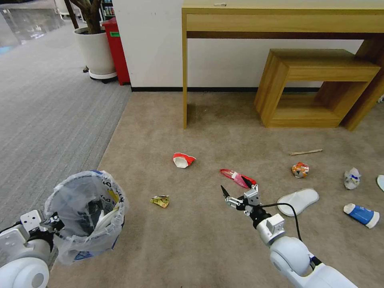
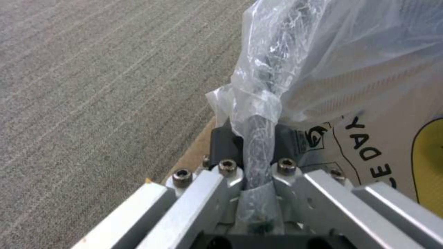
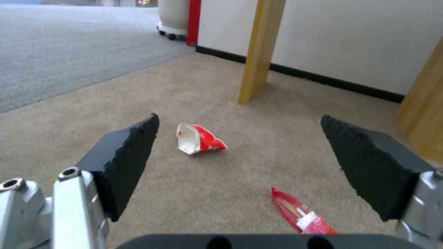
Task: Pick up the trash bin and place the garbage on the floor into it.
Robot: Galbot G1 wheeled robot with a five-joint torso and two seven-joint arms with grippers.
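My left gripper (image 1: 54,224) is shut on the rim of the trash bin (image 1: 86,216), which is lined with a crinkled clear bag (image 2: 295,69) and held off the floor at the lower left. My right gripper (image 1: 238,192) hangs open over the beige carpet, just short of a red wrapper (image 1: 237,177) (image 3: 302,216). A crumpled red and white cup (image 1: 183,159) (image 3: 198,139) lies farther ahead. More garbage is scattered around: a yellow wrapper (image 1: 160,201), a crushed orange can (image 1: 300,170), a white slipper (image 1: 298,201), a wooden stick (image 1: 306,152), crumpled white paper (image 1: 352,178) and a blue and white item (image 1: 361,215).
A wooden desk (image 1: 280,20) and a low wooden bench (image 1: 316,86) stand against the white wall ahead. The desk's front leg (image 1: 185,80) (image 3: 258,52) reaches the carpet. A white planter (image 1: 95,52) and a red box (image 1: 117,50) stand at the back left, beside grey carpet.
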